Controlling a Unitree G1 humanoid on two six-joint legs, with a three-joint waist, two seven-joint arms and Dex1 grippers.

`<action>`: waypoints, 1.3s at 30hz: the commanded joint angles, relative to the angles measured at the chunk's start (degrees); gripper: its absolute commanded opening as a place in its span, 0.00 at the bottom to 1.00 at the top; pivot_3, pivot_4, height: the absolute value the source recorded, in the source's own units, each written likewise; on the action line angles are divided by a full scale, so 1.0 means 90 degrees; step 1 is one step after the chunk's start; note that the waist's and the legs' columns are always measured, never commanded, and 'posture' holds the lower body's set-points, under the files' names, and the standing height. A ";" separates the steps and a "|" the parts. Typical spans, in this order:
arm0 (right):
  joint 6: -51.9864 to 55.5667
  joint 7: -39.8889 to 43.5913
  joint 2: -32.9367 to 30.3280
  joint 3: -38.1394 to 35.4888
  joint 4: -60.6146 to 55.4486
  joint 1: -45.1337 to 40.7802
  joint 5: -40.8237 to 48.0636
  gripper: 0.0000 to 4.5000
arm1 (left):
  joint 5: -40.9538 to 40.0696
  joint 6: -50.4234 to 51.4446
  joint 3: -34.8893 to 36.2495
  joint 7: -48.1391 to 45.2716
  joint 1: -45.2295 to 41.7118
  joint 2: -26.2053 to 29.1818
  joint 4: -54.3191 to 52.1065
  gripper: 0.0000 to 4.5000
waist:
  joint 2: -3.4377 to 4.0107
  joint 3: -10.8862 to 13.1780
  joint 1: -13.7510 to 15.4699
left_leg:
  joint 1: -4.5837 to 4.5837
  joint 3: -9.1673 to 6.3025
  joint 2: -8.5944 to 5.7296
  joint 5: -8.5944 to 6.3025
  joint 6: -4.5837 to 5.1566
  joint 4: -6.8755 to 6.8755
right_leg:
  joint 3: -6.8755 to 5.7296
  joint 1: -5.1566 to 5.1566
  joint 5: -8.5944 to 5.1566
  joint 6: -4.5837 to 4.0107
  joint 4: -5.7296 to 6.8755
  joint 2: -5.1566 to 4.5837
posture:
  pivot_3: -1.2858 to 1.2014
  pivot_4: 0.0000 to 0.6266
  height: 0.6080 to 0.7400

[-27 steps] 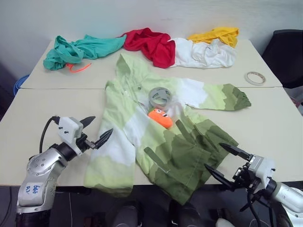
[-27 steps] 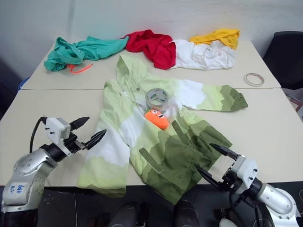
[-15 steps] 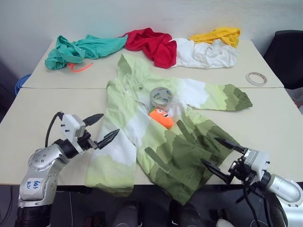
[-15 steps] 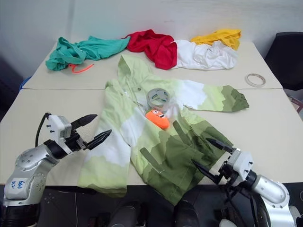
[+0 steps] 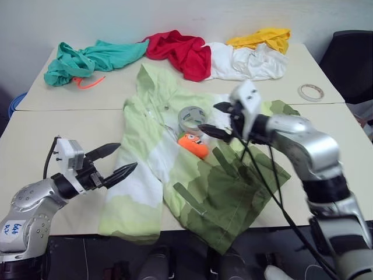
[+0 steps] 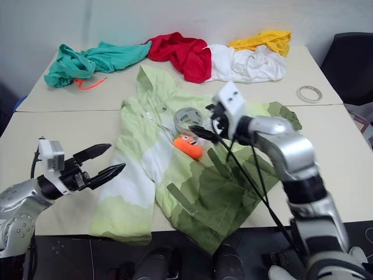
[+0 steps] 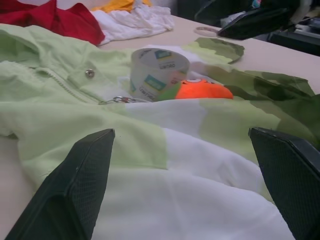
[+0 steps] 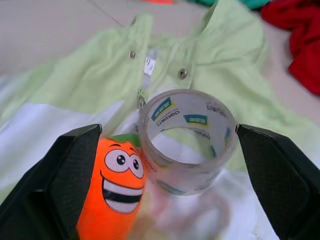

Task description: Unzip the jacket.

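Pale green, white and dark olive, the jacket [image 5: 192, 169] lies spread flat across the middle of the desk [image 5: 344, 157], its hem hanging over the near edge. A clear tape roll [image 5: 192, 119] and an orange carrot toy [image 5: 193, 144] rest on its chest beside the zipper. Over them hovers the right tool [image 5: 213, 119], fingers spread wide and empty. The left tool [image 5: 115, 160], equally wide, hangs at the jacket's sleeve. Teal, red, white and yellow garments line the desk's far edge.
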 commanded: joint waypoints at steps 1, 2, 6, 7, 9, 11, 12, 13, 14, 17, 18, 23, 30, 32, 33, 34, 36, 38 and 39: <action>0.0107 -0.0290 0.0721 0.0304 0.0974 -0.0681 -0.0484 1.00 | -0.0051 -0.0096 0.0091 0.0087 0.0055 -0.0072 -0.0204 1.00 | -0.0002 -0.0001 -0.0021 | -0.0002 0.0002 -0.0005 0.0002 0.0003 0.0000 | -0.0010 -0.0006 0.0000 0.0000 0.0014 0.0003 | 0.52 0.24 1.00; 0.0019 -0.0449 0.1027 0.0446 0.1488 -0.0908 -0.0722 1.00 | -0.0036 -0.0117 0.0078 0.0160 0.0091 -0.0141 -0.0283 1.00 | -0.0005 -0.0002 -0.0025 | -0.0003 -0.0001 -0.0008 0.0003 0.0005 -0.0001 | -0.0015 -0.0006 0.0000 0.0000 0.0019 0.0006 | 0.52 0.24 1.00; -0.0418 -0.0784 0.1705 0.0484 0.2900 -0.1419 -0.1298 1.00 | 0.0014 -0.0190 0.0070 0.0332 0.0287 -0.0308 -0.0521 1.00 | -0.0018 -0.0005 -0.0101 | -0.0003 0.0005 -0.0018 0.0009 0.0017 0.0005 | -0.0012 -0.0003 0.0003 0.0006 0.0025 0.0005 | 0.52 0.24 1.00; -0.0513 -0.0853 0.1792 0.0449 0.3146 -0.1505 -0.1412 1.00 | 0.0025 -0.0198 0.0070 0.0349 0.0327 -0.0330 -0.0557 1.00 | -0.0021 -0.0007 -0.0102 | -0.0003 0.0004 -0.0018 0.0011 0.0019 0.0007 | -0.0010 -0.0002 0.0004 0.0008 0.0025 0.0005 | 0.52 0.24 1.00; -0.0732 -0.0969 0.1941 0.0333 0.3651 -0.1683 -0.1559 1.00 | 0.0050 -0.0228 0.0061 0.0399 0.0395 -0.0375 -0.0613 1.00 | -0.0021 -0.0007 -0.0114 | -0.0002 0.0005 -0.0018 0.0014 0.0017 0.0009 | -0.0001 -0.0001 0.0005 0.0009 0.0025 0.0005 | 0.52 0.24 1.00; -0.0855 -0.1047 0.2071 0.0185 0.4105 -0.1848 -0.1621 0.92 | 0.0058 -0.0251 0.0030 0.0474 0.0450 -0.0437 -0.0680 1.00 | -0.0021 -0.0007 -0.0125 | -0.0002 0.0008 -0.0018 0.0024 0.0009 0.0008 | 0.0003 -0.0004 0.0005 0.0009 0.0026 0.0006 | 0.52 0.24 1.00; -0.0908 -0.1039 0.2120 0.0122 0.4263 -0.1905 -0.1645 0.88 | 0.0060 -0.0259 0.0011 0.0497 0.0469 -0.0463 -0.0705 1.00 | -0.0021 -0.0007 -0.0131 | -0.0001 0.0008 -0.0016 0.0029 0.0003 0.0007 | 0.0004 -0.0005 0.0005 0.0010 0.0026 0.0008 | 0.52 0.24 1.00; -0.0958 -0.1049 0.2168 0.0037 0.4399 -0.1955 -0.1649 0.80 | 0.0061 -0.0259 -0.0007 0.0510 0.0480 -0.0481 -0.0724 1.00 | -0.0021 -0.0007 -0.0135 | -0.0001 0.0008 -0.0011 0.0035 -0.0004 0.0004 | 0.0005 -0.0006 0.0005 0.0009 0.0026 0.0011 | 0.52 0.24 1.00; -0.0987 -0.1058 0.2215 -0.0071 0.4517 -0.2004 -0.1618 0.75 | 0.0058 -0.0253 -0.0027 0.0519 0.0482 -0.0493 -0.0735 1.00 | -0.0021 -0.0007 -0.0139 | 0.0000 0.0008 -0.0007 0.0038 -0.0009 0.0003 | 0.0005 -0.0006 0.0005 0.0009 0.0026 0.0015 | 0.52 0.24 1.00; -0.1040 -0.1005 0.2304 -0.0372 0.4697 -0.2121 -0.1549 0.51 | 0.0062 -0.0261 -0.0082 0.0523 0.0447 -0.0503 -0.0707 1.00 | -0.0021 -0.0007 -0.0146 | 0.0003 0.0008 0.0006 0.0052 -0.0031 -0.0007 | 0.0009 -0.0010 0.0004 0.0008 0.0027 0.0029 | 0.52 0.24 1.00; -0.1005 -0.0964 0.2315 -0.0468 0.4683 -0.2136 -0.1512 0.43 | 0.0064 -0.0266 -0.0102 0.0523 0.0412 -0.0502 -0.0678 1.00 | -0.0021 -0.0007 -0.0145 | 0.0002 0.0008 0.0010 0.0054 -0.0034 -0.0008 | 0.0009 -0.0011 0.0004 0.0007 0.0028 0.0032 | 0.52 0.24 1.00; -0.0890 -0.0736 0.2227 -0.0817 0.4439 -0.2007 -0.1382 0.10 | 0.0106 -0.0313 -0.0217 0.0465 0.0245 -0.0494 -0.0521 1.00 | -0.0021 -0.0007 -0.0139 | 0.0002 0.0007 0.0009 0.0055 -0.0033 -0.0008 | 0.0014 -0.0013 0.0004 0.0007 0.0030 0.0032 | 0.52 0.24 1.00; -0.1199 0.1053 0.0765 -0.1653 0.1493 -0.0703 -0.0387 0.10 | 0.0163 -0.0394 -0.0507 0.0289 -0.0101 -0.0553 -0.0304 1.00 | -0.0021 -0.0006 -0.0084 | -0.0004 0.0004 0.0000 0.0052 -0.0027 -0.0013 | 0.0015 -0.0017 0.0004 0.0007 0.0028 0.0027 | 0.52 0.24 1.00; -0.0785 0.1460 -0.0122 -0.2087 0.0584 -0.0196 -0.0014 0.10 | 0.0198 -0.0428 -0.0591 0.0188 -0.0210 -0.0546 -0.0169 1.00 | -0.0022 -0.0005 0.0010 | -0.0022 -0.0022 -0.0007 0.0051 -0.0022 -0.0005 | 0.0008 -0.0017 0.0004 0.0008 0.0026 0.0025 | 0.52 0.24 1.00; -0.0680 0.1507 -0.0366 -0.2196 0.0362 -0.0046 0.0083 0.10 | 0.0209 -0.0441 -0.0607 0.0162 -0.0228 -0.0545 -0.0135 1.00 | -0.0022 -0.0005 0.0061 | -0.0023 -0.0024 -0.0009 0.0050 -0.0020 -0.0005 | 0.0009 -0.0017 0.0004 0.0008 0.0025 0.0023 | 0.52 0.24 1.00; -0.0635 0.1500 -0.0574 -0.2287 0.0196 0.0085 0.0137 0.10 | 0.0220 -0.0453 -0.0621 0.0139 -0.0242 -0.0542 -0.0110 1.00 | -0.0022 -0.0005 0.0060 | -0.0025 -0.0024 -0.0012 0.0048 -0.0016 -0.0005 | 0.0007 -0.0015 0.0004 0.0008 0.0017 0.0021 | 0.52 0.24 1.00; -0.0627 0.1779 -0.1585 -0.2642 0.0062 0.0615 0.0008 0.10 | 0.0237 -0.0490 -0.0636 0.0081 -0.0300 -0.0523 -0.0030 1.00 | -0.0023 -0.0005 0.0056 | -0.0023 -0.0016 -0.0011 0.0048 -0.0016 -0.0006 | 0.0006 -0.0014 0.0005 0.0008 0.0014 0.0022 | 0.52 0.24 1.00; -0.0724 0.1925 -0.2558 -0.2817 0.0199 0.1174 -0.0340 0.10 | 0.0240 -0.0522 -0.0631 0.0036 -0.0322 -0.0508 0.0015 1.00 | -0.0026 -0.0002 0.0066 | -0.0020 -0.0012 -0.0004 0.0049 -0.0019 -0.0006 | 0.0003 -0.0009 0.0005 0.0009 0.0008 0.0028 | 0.52 0.24 1.00; -0.0817 0.1863 -0.3084 -0.2798 0.0462 0.1509 -0.0678 0.10 | 0.0244 -0.0534 -0.0624 0.0016 -0.0320 -0.0504 0.0026 1.00 | -0.0025 -0.0001 0.0088 | -0.0011 0.0002 -0.0003 0.0050 -0.0019 -0.0007 | 0.0001 -0.0007 0.0005 0.0009 0.0008 0.0030 | 0.52 0.24 1.00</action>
